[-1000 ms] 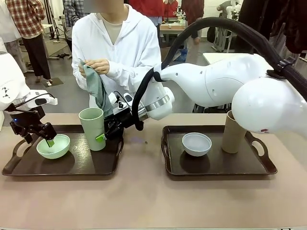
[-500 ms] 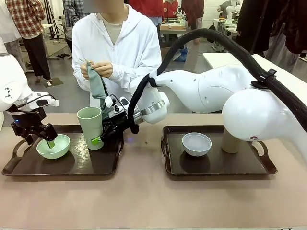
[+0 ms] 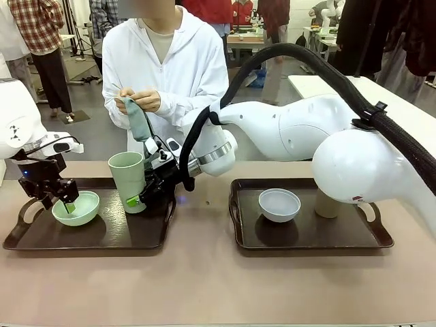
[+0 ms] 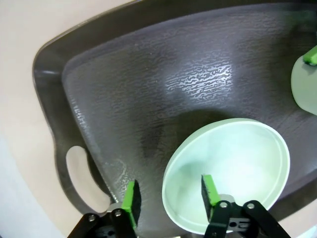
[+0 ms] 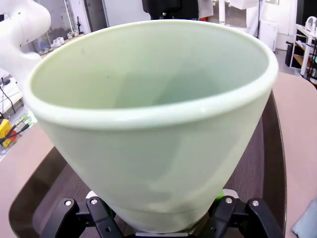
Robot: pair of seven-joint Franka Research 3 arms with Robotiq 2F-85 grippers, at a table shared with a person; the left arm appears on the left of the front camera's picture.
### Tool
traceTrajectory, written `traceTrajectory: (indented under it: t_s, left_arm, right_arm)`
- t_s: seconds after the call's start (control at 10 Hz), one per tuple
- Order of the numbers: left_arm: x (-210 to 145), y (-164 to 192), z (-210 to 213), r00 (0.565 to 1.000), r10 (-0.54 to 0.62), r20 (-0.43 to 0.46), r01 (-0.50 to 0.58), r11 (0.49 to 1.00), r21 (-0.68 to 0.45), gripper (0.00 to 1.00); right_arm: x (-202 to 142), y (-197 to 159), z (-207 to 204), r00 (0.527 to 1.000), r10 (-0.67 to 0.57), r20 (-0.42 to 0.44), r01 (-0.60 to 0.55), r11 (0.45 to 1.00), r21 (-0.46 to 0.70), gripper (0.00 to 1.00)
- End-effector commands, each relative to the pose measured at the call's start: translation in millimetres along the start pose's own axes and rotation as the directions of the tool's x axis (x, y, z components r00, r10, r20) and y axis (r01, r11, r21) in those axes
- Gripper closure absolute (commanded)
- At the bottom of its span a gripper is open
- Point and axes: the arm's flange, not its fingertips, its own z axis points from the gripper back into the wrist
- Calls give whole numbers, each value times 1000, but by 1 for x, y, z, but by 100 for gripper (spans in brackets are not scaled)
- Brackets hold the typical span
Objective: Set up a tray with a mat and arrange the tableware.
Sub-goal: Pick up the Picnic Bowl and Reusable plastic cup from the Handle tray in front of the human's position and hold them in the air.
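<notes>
Currently the left claw (image 4: 169, 194) is down at the pale green bowl (image 4: 237, 163). Its pads straddle the rim, one green pad inside and one outside, with a gap on both sides, so the jaws are parted and nothing is clamped. The bowl sits at the left end of the left tray (image 3: 116, 233), just beside the handle cutout (image 4: 81, 168).

The right arm (image 3: 300, 129) reaches across the middle. The right claw (image 3: 138, 199) is clamped on the pale green cup (image 3: 127, 174) low down, near its base, at the far right corner of the same tray. The cup leans a little; can't tell if its foot touches the tray floor.

Writing: a small red mark (image 3: 359, 199) on the right arm's big link, too small to read.

Room:
- There is open tray floor between bowl and cup and along that tray's near side.
- The cup is close to the tray's right and far rims.
- The right tray (image 3: 306, 237) holds the white bowl (image 3: 279, 203) mid-tray.
- The tan-brown cup (image 3: 325, 204) is at that tray's far right, partly hidden behind the right arm's elbow.
- Bare bench (image 3: 204, 286) shows as a strip between the two trays and a wide band along the near side.

The person's hands (image 3: 139, 97) hold a grey-green cloth (image 3: 138, 121) at chest height, above and behind the green cup.
</notes>
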Motion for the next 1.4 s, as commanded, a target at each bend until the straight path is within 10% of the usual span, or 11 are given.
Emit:
traceTrajectory:
  t_s: [0.0, 0.1, 0.4, 0.5, 0.6, 0.7, 0.9, 1.0, 1.1, 1.3]
  left_arm:
    - [3, 2, 3, 1000, 14, -12, -14, 1000, 15, 72]
    - [4, 3, 4, 1000, 15, -12, -15, 1000, 14, 100]
    - [3, 2, 5, 1000, 20, -11, -20, 1000, 10, 100]
    - [4, 3, 6, 1000, 18, -15, -18, 1000, 11, 100]
    - [3, 3, 6, 1000, 19, -19, -19, 1000, 4, 100]
    - [3, 4, 8, 1000, 18, -23, -18, 1000, 2, 100]
    - [3, 4, 11, 999, 23, -37, -23, 1000, 3, 100]
    - [3, 4, 12, 999, 28, -39, -27, 1000, 5, 100]
    - [3, 3, 20, 997, 27, -79, -27, 1000, -9, 100]
    - [-8, 6, 61, 998, 15, -63, -21, 995, -99, 100]
  right_arm:
    - [0, -10, -4, 1000, 29, -4, -29, 999, 15, 100]
    - [0, -11, -3, 999, 32, -5, -32, 999, 15, 100]
    - [-1, -8, -2, 999, 39, -6, -39, 999, 15, 80]
    - [0, -8, -2, 999, 43, -6, -43, 999, 12, 100]
    - [0, -6, -1, 999, 47, -8, -47, 999, 8, 80]
    - [2, -2, 2, 999, 54, -9, -54, 999, 2, 100]
    - [5, 5, 10, 997, 75, 0, -75, 997, -9, 100]
    - [6, 9, 13, 998, 68, 11, -68, 997, -31, 79]
    - [13, 16, 16, 997, 65, 30, -64, 998, -23, 33]
    - [50, 51, 29, 993, 120, 11, -119, 992, -43, 33]
